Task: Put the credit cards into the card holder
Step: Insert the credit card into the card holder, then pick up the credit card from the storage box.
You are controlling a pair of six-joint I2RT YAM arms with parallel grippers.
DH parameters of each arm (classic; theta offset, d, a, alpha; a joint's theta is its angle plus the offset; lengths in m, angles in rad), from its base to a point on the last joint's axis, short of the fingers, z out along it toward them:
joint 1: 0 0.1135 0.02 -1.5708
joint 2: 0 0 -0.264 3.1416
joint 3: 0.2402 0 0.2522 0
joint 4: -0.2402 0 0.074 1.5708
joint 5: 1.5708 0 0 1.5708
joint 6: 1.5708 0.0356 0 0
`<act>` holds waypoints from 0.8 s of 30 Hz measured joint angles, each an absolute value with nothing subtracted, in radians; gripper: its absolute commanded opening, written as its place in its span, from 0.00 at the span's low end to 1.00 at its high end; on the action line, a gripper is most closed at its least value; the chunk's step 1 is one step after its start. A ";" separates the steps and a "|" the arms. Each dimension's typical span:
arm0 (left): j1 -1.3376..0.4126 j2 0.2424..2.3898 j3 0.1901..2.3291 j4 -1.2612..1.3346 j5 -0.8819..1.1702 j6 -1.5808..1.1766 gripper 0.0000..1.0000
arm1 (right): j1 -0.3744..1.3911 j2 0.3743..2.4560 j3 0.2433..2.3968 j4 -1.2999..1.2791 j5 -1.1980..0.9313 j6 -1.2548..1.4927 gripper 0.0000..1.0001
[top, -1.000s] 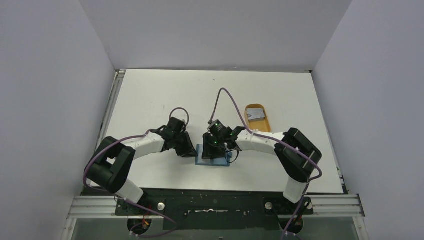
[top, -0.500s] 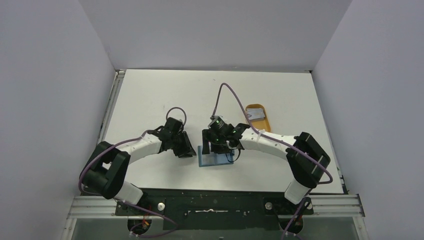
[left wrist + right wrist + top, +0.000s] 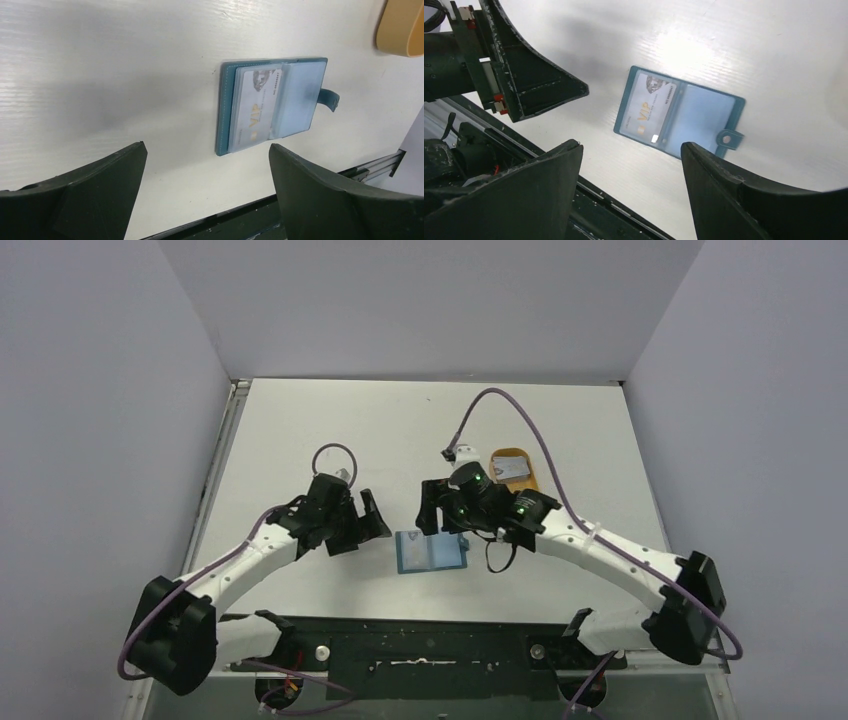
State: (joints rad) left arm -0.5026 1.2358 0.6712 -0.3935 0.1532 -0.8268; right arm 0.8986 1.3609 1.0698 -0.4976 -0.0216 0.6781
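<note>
The teal-blue card holder (image 3: 432, 554) lies open and flat on the white table between the two arms. A whitish credit card (image 3: 256, 107) with gold lettering sits in its left clear sleeve (image 3: 648, 106). The snap tab (image 3: 727, 139) sticks out on the right side. My left gripper (image 3: 362, 522) hovers just left of the holder, jaws open and empty (image 3: 207, 146). Just behind the holder, my right gripper (image 3: 441, 513) is also open and empty (image 3: 631, 145). Another credit card (image 3: 512, 469) rests in the orange tray.
The orange oval tray (image 3: 527, 490) stands behind and to the right of the holder, near the right wrist; its edge shows in the left wrist view (image 3: 395, 30). The black base rail (image 3: 430, 645) runs along the table's near edge.
Both grippers have opened and drawn back from the card holder, the left one to the left, the right one up and rightward. The holder now lies uncovered with a card in its sleeve.
</note>
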 measured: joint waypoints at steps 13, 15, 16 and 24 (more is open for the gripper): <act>-0.636 1.063 0.663 -0.467 -0.041 -0.765 0.97 | 0.859 1.057 0.794 -0.566 0.215 0.606 0.73; -0.742 1.070 0.677 -0.479 -0.097 -0.766 0.97 | 0.842 1.044 0.765 -0.570 0.223 0.606 0.72; -0.794 1.082 0.693 -0.484 -0.121 -0.767 0.96 | 0.833 1.032 0.748 -0.570 0.227 0.607 0.71; -0.867 1.202 0.771 -0.480 -0.186 -0.776 0.91 | 0.777 0.995 0.695 -0.562 0.217 0.630 0.68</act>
State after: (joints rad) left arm -0.8665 1.2022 0.7712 -0.4797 -0.1860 -0.7761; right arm 0.7773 0.9951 0.6952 -0.5625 0.2169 0.6300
